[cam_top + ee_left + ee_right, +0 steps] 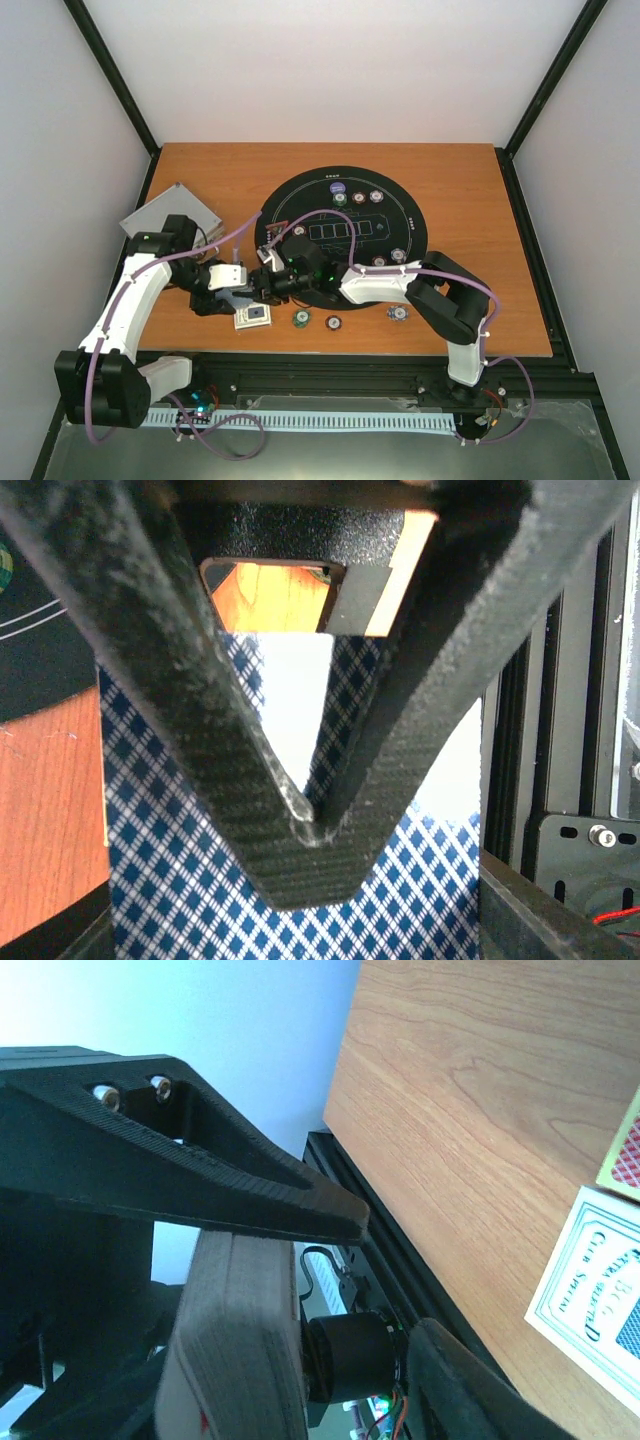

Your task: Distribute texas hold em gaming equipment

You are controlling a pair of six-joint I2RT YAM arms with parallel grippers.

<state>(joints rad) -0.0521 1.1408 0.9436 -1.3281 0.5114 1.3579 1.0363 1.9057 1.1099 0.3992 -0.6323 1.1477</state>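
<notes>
A thick deck of playing cards (235, 1340) hangs between both grippers above the table's front left. In the left wrist view its blue-and-white diamond back (180, 880) fills the frame, and my left gripper (312, 825) grips it with its jaws apart, one finger showing as a V. My right gripper (395, 1280) is open: the upper finger (300, 1195) lies on the deck's side, while the lower finger (450, 1380) stands apart. From above, the left gripper (228, 285) and right gripper (266, 280) meet nose to nose. Striped poker chips (300, 319) lie on the wood, and several more (358, 198) sit on the mat.
A round black mat (300, 200) covers the table's middle. A silver case (170, 215) lies at the left rear. A card box (252, 317) lies under the grippers and shows in the right wrist view as card box (590, 1280), beside a red-backed card (625, 1155). The black front rail (380, 1220) runs close by.
</notes>
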